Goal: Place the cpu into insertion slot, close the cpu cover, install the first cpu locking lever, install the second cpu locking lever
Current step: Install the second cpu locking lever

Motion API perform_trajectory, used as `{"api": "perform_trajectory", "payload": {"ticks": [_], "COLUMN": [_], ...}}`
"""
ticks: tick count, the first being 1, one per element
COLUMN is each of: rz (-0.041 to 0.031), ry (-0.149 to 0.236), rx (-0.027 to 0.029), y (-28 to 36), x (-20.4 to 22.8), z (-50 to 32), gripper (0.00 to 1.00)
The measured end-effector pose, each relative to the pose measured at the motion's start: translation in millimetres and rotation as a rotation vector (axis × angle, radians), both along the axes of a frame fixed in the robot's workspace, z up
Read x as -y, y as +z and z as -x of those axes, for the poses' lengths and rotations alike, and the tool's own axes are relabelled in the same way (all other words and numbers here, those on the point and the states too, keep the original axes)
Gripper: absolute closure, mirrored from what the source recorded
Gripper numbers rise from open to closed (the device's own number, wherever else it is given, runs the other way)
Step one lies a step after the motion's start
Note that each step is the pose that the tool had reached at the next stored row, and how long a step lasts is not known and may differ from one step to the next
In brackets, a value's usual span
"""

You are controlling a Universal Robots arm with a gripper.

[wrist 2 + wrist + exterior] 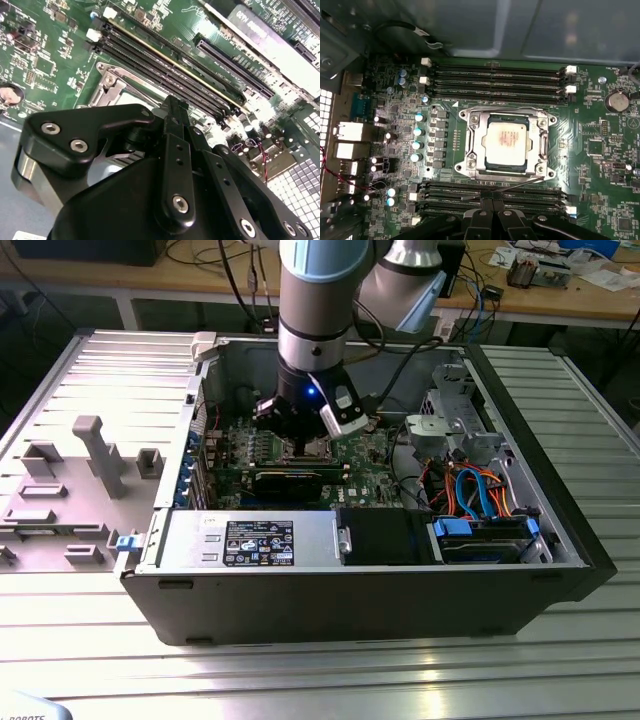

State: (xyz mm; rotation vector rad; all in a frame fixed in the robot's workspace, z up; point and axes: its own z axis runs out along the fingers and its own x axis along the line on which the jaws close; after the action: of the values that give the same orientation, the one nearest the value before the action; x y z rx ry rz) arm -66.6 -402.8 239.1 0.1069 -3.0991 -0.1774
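One end effector (492,202) hangs low over the green board (600,150), inside the open computer case (560,540) on the bench (320,680). Its two black fingers (485,216) are pressed together and hold nothing. Their tips sit right by a thin metal lever (512,186) at the slot's edge. The cpu (505,141) lies flat in the slot (470,165), with the silver cover (542,145) down around it.
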Motion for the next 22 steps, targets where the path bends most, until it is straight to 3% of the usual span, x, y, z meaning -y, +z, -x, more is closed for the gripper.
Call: {"api": "perform_trajectory", "payload": {"ticks": [3,8,11,12,15,16,17,18,22], "rz": [-0.0041,-0.0191,-0.0619,-0.0697,-0.0744,-0.0743,-0.077,-0.0907,-0.1056], "ry": [0.006,0.015,0.015,0.015,0.015,-0.013,-0.029,-0.029,-0.029], "rx": [-0.0025,-0.0071,-0.0085,-0.0088,-0.0095,-0.0111,-0.014,-0.0142,-0.0144], "y": [-2.1,-5.9,-6.1,-6.2,-6.7,-9.6,-20.0,-26.5,-31.2], "x": [0.0,0.0,2.8,3.8,6.4,10.6,10.9,10.9,10.9], "z": [3.3,9.5,10.4,10.8,11.9,12.3,23.9,25.4,26.1], "gripper": [0.89,0.89,0.89,0.89,0.89,0.89,0.89,0.89,0.89]}}
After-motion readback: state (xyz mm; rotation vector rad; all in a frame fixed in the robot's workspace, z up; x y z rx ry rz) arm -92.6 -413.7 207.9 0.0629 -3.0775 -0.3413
